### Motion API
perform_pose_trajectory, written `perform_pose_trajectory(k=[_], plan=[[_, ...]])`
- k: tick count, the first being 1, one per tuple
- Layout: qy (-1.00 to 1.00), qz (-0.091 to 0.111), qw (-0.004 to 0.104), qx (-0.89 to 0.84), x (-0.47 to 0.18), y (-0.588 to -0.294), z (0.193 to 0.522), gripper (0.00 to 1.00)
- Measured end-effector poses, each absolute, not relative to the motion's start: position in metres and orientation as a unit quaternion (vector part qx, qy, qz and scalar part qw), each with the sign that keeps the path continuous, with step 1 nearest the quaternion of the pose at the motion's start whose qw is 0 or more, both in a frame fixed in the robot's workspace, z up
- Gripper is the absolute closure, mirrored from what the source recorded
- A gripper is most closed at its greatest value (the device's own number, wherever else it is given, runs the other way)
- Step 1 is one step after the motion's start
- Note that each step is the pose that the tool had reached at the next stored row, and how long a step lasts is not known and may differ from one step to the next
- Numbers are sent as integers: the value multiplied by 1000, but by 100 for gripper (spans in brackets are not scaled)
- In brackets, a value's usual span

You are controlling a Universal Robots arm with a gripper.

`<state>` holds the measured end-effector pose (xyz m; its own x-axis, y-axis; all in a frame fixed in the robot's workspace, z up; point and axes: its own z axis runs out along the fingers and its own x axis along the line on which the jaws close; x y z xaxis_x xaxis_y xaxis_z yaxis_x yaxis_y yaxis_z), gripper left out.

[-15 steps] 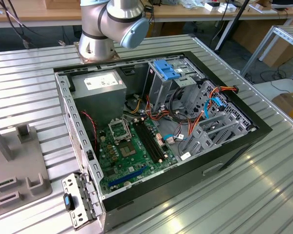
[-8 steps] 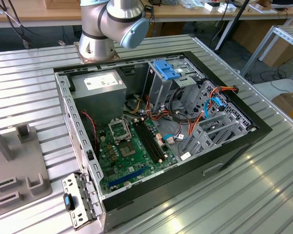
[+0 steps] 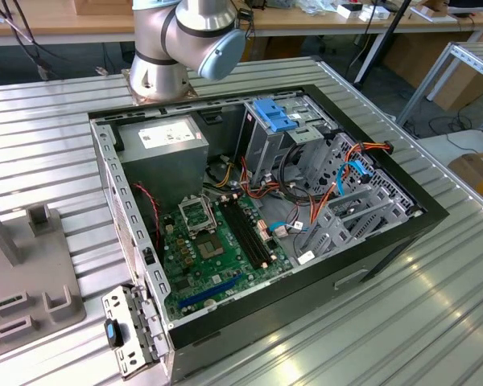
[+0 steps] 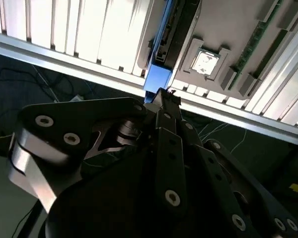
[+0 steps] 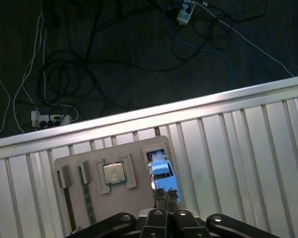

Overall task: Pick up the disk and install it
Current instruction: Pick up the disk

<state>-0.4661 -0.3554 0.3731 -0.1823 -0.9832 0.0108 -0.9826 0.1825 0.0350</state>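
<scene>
The disk (image 5: 161, 171) lies in a pocket of the grey holder (image 5: 121, 203) on the bench (image 5: 238, 148). The claw (image 5: 167, 197) is drawn narrow over one end, apparently not clamping it. An off-centre pinch could tilt or drop it. A processor chip (image 5: 113, 173) sits just beside, and cables (image 3: 330, 189) crowd the open computer case (image 3: 362, 273).

exterior view looks down from up high on the open PC case (image 3: 370, 265); both wrist views stare close past the gripper (image 5: 166, 197) at the grey holder (image 5: 139, 163) by the table (image 5: 238, 148) edge
</scene>
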Motion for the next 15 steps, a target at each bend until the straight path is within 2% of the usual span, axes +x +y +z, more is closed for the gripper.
perform_pose_trajectory(k=[15], plan=[[-698, -8, 16, 716, -466, -355, 372, 89]])
